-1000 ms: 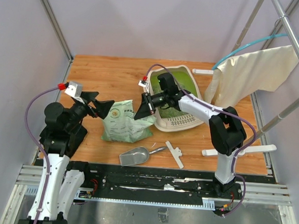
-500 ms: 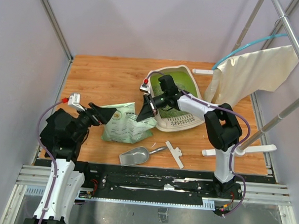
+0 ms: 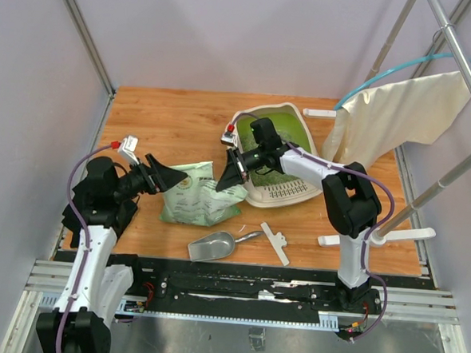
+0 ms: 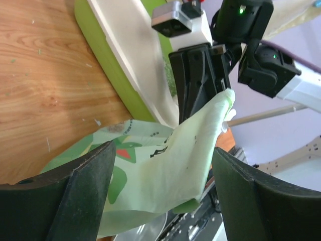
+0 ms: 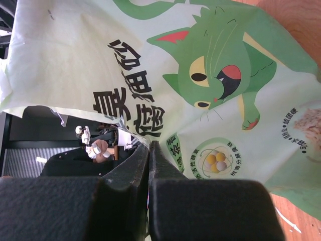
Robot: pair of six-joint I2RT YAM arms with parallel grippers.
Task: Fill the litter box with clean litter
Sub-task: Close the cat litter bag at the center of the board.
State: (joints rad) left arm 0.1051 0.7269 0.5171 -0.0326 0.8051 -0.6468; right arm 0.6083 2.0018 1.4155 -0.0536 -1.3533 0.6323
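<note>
Top external view puts the litter box mid-tabletop, its green inside facing up. The printed bag lies just to the box's left. My right jaws are pressed together on the bag's corner nearest the box and hold it raised off the wood; the left wrist view shows that pinched flap plainly. My left jaws stand spread wide at the end of the bag farthest from the box, framing it without closing on anything. A metal scoop lies in front of the box and to its left, with a white plastic piece close to its right.

As I judge it, the filling has not begun. No clean litter shows pouring, and I take it to be inside the bag. Whether the green in the box is bare plastic or a thin layer of granules I cannot tell from up here. What is left is to grip the bag at both ends, raise it over the box's rim and tip the litter out.
</note>
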